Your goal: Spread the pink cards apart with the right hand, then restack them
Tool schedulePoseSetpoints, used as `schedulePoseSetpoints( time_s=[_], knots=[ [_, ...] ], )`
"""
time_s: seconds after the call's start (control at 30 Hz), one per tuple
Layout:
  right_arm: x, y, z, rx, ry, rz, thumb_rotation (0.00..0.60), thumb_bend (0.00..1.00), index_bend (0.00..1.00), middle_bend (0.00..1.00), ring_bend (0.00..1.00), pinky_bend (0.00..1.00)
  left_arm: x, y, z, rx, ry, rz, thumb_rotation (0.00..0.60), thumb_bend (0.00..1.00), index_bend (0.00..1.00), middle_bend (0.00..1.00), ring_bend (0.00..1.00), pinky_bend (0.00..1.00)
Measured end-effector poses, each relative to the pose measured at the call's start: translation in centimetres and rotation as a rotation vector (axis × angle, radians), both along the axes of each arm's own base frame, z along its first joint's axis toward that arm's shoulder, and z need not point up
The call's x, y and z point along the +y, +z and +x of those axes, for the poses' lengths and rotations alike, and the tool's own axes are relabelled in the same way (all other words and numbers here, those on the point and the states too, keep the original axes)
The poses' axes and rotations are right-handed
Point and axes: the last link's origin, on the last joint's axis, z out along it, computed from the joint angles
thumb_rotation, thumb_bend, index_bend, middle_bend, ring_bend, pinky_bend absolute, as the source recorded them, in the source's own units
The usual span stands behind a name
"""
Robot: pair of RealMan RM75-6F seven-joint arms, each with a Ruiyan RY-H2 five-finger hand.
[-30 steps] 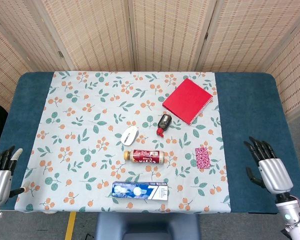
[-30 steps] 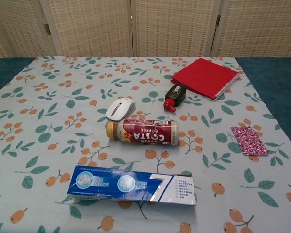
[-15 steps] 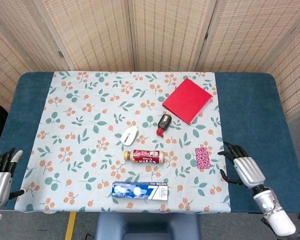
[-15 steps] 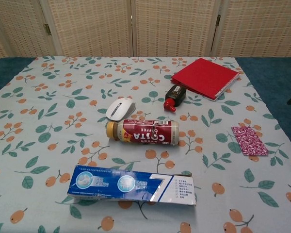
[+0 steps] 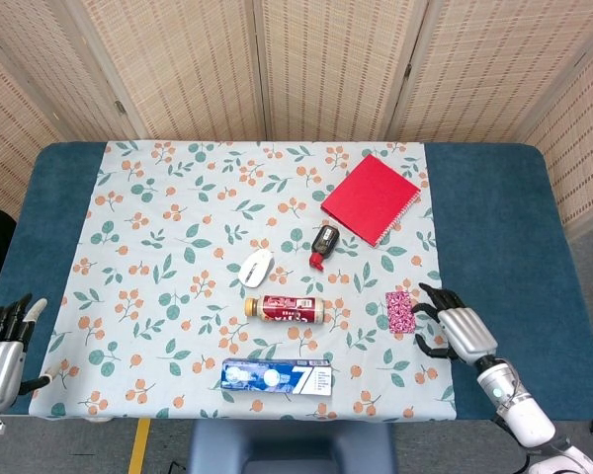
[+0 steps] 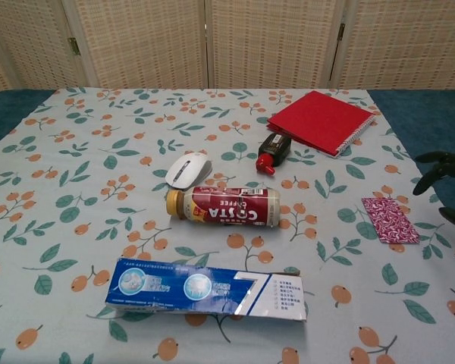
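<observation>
Right hand (image 5: 457, 328): we log it low over the desk's near right part, palm down, dark fingers (image 6: 434, 161) spread and pointing toward the pink cards (image 5: 400, 311); it holds nothing, and we see a narrow gap between fingertips and stack. Forearm runs back off the near right corner.

Left hand (image 5: 2, 341): we find it at the near left edge, fingers apart and pointing away from the robot, nothing in it.

Pink cards: 1 squared stack, flat on the cloth, just left of the right hand's fingertips.

Desk (image 5: 494, 217): dark blue top, covered across its middle by a pale floral tablecloth (image 5: 168, 207).

Further left of the right hand, we list a coffee bottle (image 5: 285, 308) on its side, a white mouse (image 5: 258, 266) and a blue toothpaste box (image 5: 277, 376). Beyond the hand, we list a small dark bottle with a red cap (image 5: 323, 244) and a red notebook (image 5: 371, 197).

Room: woven screen panels (image 5: 326, 69) stand behind the desk.
</observation>
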Motion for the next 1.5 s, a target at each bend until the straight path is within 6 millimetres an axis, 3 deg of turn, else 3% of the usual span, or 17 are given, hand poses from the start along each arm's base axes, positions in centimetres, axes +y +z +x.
schedulePoseSetpoints(
  time_s=[0.53, 1.07, 1.5],
  knots=[
    [-1.6, -3.0, -0.4, 0.050, -0.013, 0.066, 0.355, 0.51, 0.26, 0.00, 0.00, 0.00, -0.2, 0.1, -0.2, -0.010, 0.004, -0.002, 0.600, 0.24, 0.07, 0.00, 0.03, 0.00],
    [-2.2, -3.6, -1.8, 0.091, -0.043, 0.069, 0.354, 0.51, 0.26, 0.00, 0.00, 0.00, -0.3, 0.0, -0.3, -0.011, 0.008, -0.009, 0.600, 0.24, 0.09, 0.00, 0.03, 0.00],
    [-2.5, -4.9, -0.5, 0.090, 0.001, 0.099, 0.353, 0.51, 0.27, 0.00, 0.00, 0.00, -0.4, -0.1, -0.4, -0.009, 0.012, -0.008, 0.600, 0.24, 0.09, 0.00, 0.03, 0.00]
  ],
)
